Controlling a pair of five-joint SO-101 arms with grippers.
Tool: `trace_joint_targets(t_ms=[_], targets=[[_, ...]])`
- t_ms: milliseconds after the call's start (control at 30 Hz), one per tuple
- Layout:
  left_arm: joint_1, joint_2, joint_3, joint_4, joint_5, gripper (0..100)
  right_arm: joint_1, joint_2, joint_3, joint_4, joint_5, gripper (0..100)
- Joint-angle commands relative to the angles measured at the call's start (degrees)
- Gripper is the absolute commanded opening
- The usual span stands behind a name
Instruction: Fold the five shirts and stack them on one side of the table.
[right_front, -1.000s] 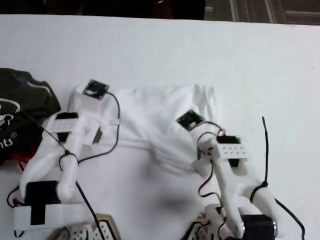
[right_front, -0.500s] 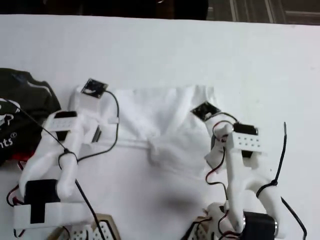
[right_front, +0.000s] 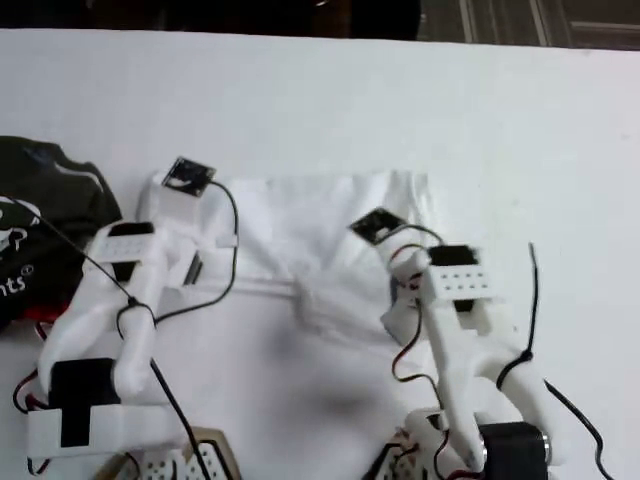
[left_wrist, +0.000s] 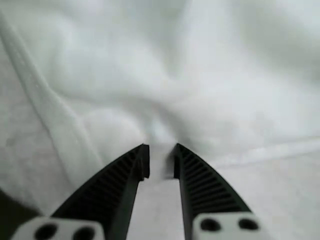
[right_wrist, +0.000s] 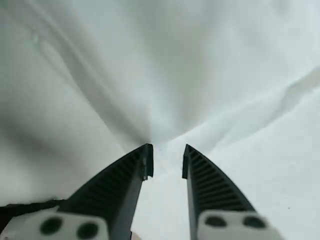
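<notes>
A: Where does the white shirt (right_front: 300, 225) lie?

B: Across the middle of the tabletop (right_front: 400, 100), mostly flat, with its near edge rumpled into a small bunch. One arm stands over each end of it.

A: And the left fingers (left_wrist: 137, 165)?

B: Nearly closed, with only a narrow slit between the tips. A ridge of white cloth sits pinched in that slit, and creases run away from it.

A: The right fingers (right_wrist: 142, 162)?

B: Much the same, with a slightly wider gap. The cloth's folds draw together right at the tips, so they have a pinch of the shirt as well, on its right part close to the near edge.

A: Anything else on the tabletop?

B: A black shirt (right_front: 40, 220) heaped at the left edge, just beside the left arm and apart from the white one.
</notes>
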Motion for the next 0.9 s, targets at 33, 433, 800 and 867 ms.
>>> trace_joint_targets(t_ms=[33,433,800,867], targets=[[-0.8,-0.4,-1.1,0.4,-0.1,11,-4.0,0.2,-1.6,-1.6,-1.9,10.9],[-0.8,-0.4,-1.1,0.4,-0.1,11,-4.3,0.3,1.8,-2.6,-1.5,11.0],[-1.1,-0.4,-0.7,0.4,-0.1,11,-4.2,1.2,2.2,-4.0,-1.5,15.7],[-1.1,-0.4,-0.7,0.4,-0.1,11,-4.2,2.8,2.1,-4.9,-1.4,17.0]])
